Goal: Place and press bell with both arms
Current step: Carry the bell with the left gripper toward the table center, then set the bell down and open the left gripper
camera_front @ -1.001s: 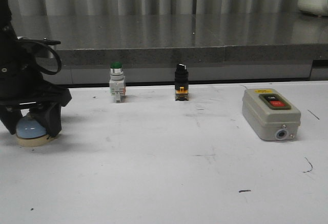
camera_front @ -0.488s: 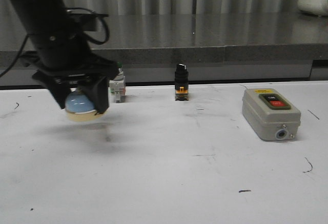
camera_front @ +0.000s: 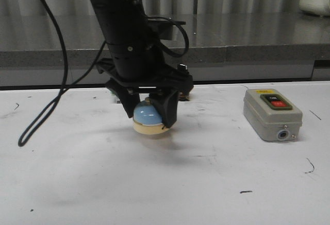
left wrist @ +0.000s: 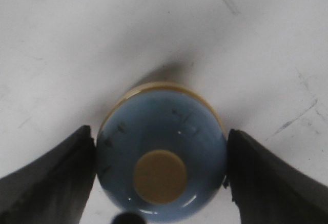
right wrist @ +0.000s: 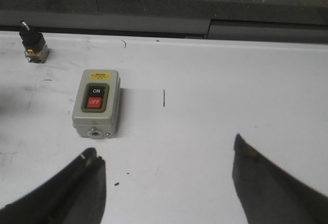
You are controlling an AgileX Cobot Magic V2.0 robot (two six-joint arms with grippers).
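Note:
The bell [camera_front: 150,118] is a light-blue dome with a cream base. My left gripper [camera_front: 149,113] is shut on it, the black fingers clamped on both sides of the dome, low over the white table near its middle. In the left wrist view the bell [left wrist: 161,152] shows from above with its cream button, between the two fingers [left wrist: 56,178]. My right gripper [right wrist: 166,155] is open and empty over bare table, nearer the camera than the grey switch box [right wrist: 97,109]. The right arm is out of the front view.
The grey switch box [camera_front: 272,114] with black and red buttons stands at the right. A black selector switch [right wrist: 32,41] stands near the table's back edge, mostly hidden by my left arm in the front view. A steel shelf [camera_front: 232,34] runs along the back.
My left gripper has carried the bell from the table's left edge rightward to near the middle, lifting it then lowering it close to the surface. The green-capped button is now hidden behind the arm.

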